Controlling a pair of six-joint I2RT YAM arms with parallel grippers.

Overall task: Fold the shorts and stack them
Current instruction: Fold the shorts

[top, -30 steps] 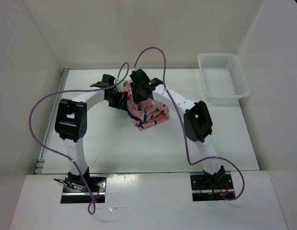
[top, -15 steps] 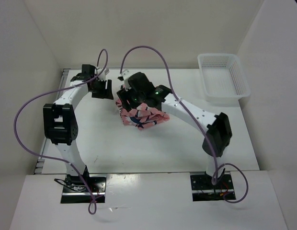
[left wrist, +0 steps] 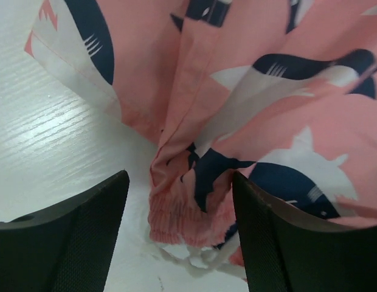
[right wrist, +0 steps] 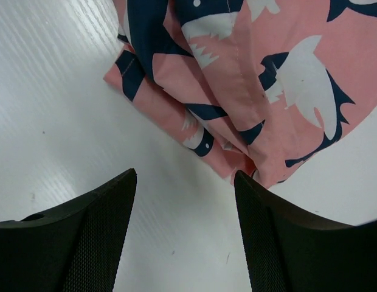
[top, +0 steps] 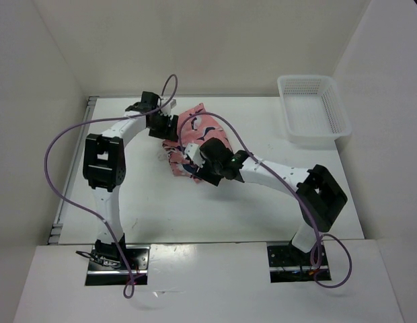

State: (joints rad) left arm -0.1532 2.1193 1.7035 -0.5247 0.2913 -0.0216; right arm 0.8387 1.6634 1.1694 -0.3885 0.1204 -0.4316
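Note:
The salmon-pink shark-print shorts lie crumpled on the white table, a little back of its middle. My left gripper is open at their left edge. In the left wrist view its jaws stand wide on either side of the bunched elastic waistband without pinching it, and the shorts fill the view beyond. My right gripper is open and empty at the shorts' near edge. In the right wrist view it hangs over bare table, with the hem of the shorts just past the fingertips.
A white mesh basket stands at the back right corner, apart from the shorts. Purple cables loop above both arms. White walls close the table at the back and sides.
The right gripper has come off the top of the shorts and moved down to their near edge. The left gripper has swung back in to their left edge. The shorts now spread further back.

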